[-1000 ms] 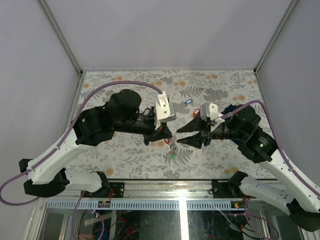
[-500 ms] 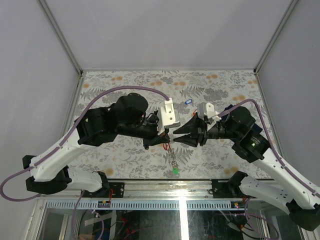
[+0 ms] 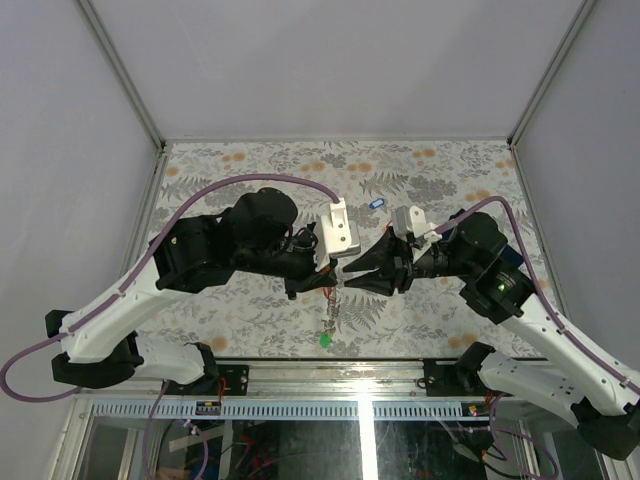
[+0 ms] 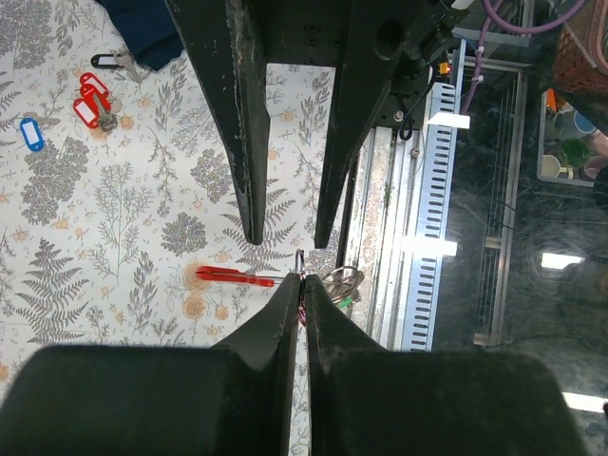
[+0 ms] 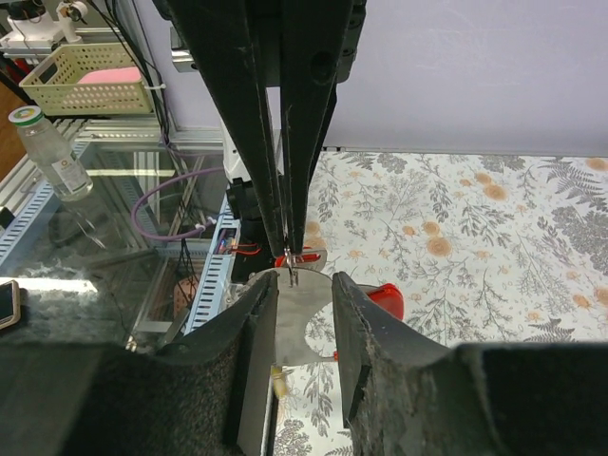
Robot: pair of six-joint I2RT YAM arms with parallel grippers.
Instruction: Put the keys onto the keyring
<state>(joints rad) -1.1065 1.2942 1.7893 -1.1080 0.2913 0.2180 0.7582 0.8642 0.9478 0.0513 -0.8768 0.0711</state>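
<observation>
My left gripper (image 4: pixel 304 281) is shut on the thin wire of the keyring (image 4: pixel 342 282). The ring hangs below it above the table's near edge, with a green tag (image 3: pixel 325 340) dangling. My right gripper (image 5: pixel 304 285) faces it tip to tip, its jaws part open near a flat silvery key (image 5: pixel 299 318) whose red tag (image 5: pixel 388 296) sticks out past one finger. The key's edge meets the ring wire (image 5: pixel 288 258) at the left fingertips. In the top view both grippers (image 3: pixel 340 279) meet at the table's middle front.
More keys lie on the flowered cloth: a blue-tagged one (image 3: pixel 376 203) at the far centre, seen too in the left wrist view (image 4: pixel 31 133), and red-tagged ones (image 4: pixel 93 100). A dark navy folded cloth (image 4: pixel 142 33) lies beyond them. The table's metal front rail (image 4: pixel 432 237) is just beneath the ring.
The two grippers have come together tip to tip. The right jaws have narrowed a little but are still open. The hanging ring with its green tag has swung lower and leftward.
</observation>
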